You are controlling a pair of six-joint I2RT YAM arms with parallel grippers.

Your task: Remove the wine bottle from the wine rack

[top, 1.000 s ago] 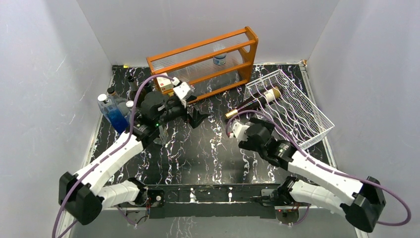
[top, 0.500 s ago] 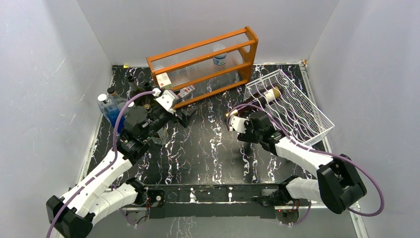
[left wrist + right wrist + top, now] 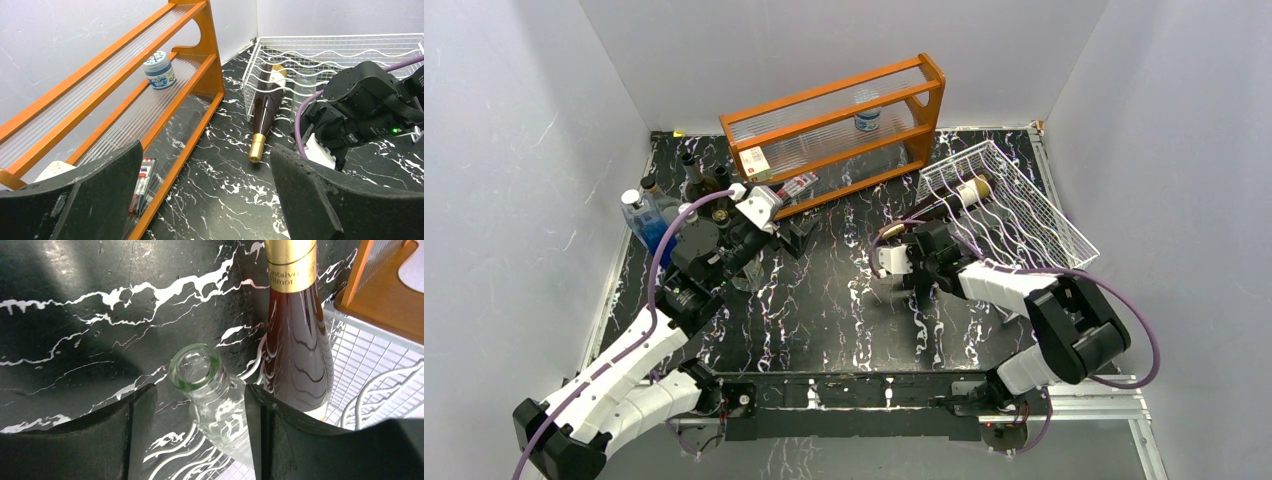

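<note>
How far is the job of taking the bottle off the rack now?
Done: the right gripper straddles the neck of the clear bottle, fingers open. In hand: the grasp, not yet closed. Remaining: lifting out; that bottle and the dark wine bottle both lie in the wine rack. The left gripper is open, empty.

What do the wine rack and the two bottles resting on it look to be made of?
Wine rack: thin wire grid, probably metal, white coating. Clear bottle: see-through with a greenish rim and glossy highlights, likely glass. Dark bottle: glossy brown-red, probably glass; its neck wears a shiny gold capsule, foil by the look.
</note>
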